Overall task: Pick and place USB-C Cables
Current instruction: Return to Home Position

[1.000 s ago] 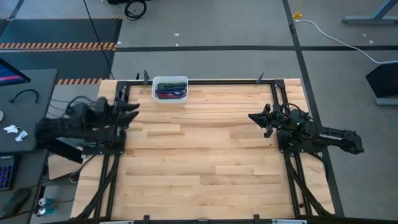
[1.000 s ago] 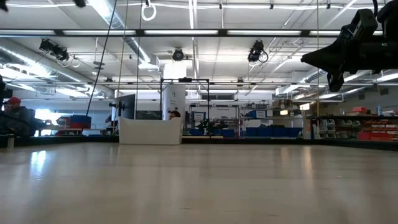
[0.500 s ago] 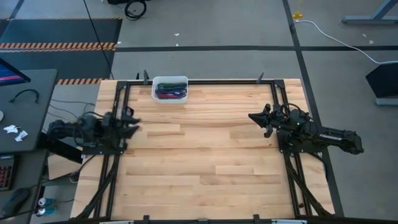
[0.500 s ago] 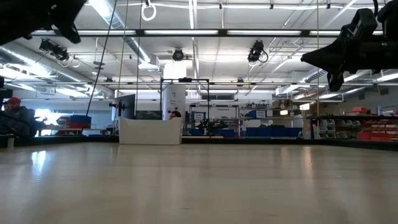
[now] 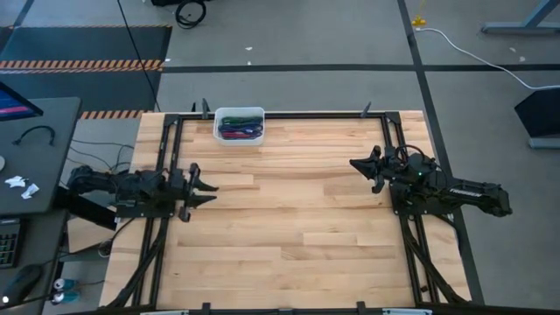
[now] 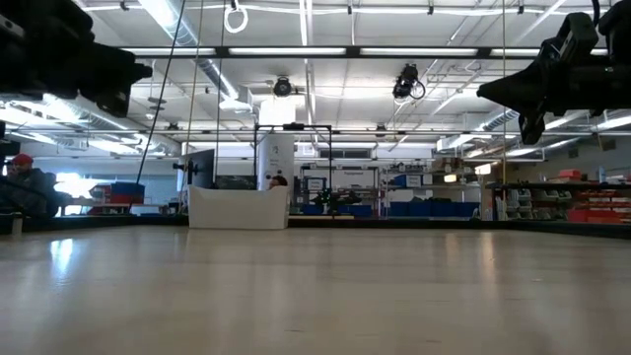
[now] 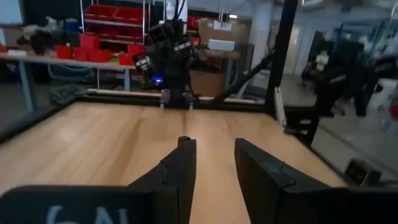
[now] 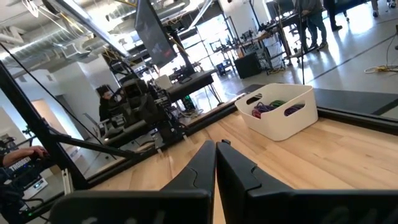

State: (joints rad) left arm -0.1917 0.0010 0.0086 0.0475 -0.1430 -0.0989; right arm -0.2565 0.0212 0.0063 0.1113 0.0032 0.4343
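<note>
The USB-C cables [image 5: 237, 127] lie in a bundle, purple, magenta, teal and green, inside a white bin [image 5: 257, 114] at the table's far edge, left of the middle. They also show in the right wrist view [image 8: 272, 106]. My left gripper [image 5: 213, 191] is open and empty, level above the table's left side, nearer than the bin. My right gripper [image 5: 353, 164] is shut and empty above the table's right side. Both arms hang high in the low view, the left [image 6: 138, 71] and the right [image 6: 485, 94].
A black frame [image 5: 315, 115] runs along the table's far edge and down both sides. The bin [image 6: 237, 207] stands far off in the low view. Bare wooden tabletop [image 5: 289, 210] lies between the two arms. A desk with a monitor [image 5: 17, 101] stands left of the table.
My left gripper has come down and gone toward the table's near edge and a little toward its right edge, levelling out and stretching forward. In the low view it has dropped into the picture's top left. The bin and cables have stayed put.
</note>
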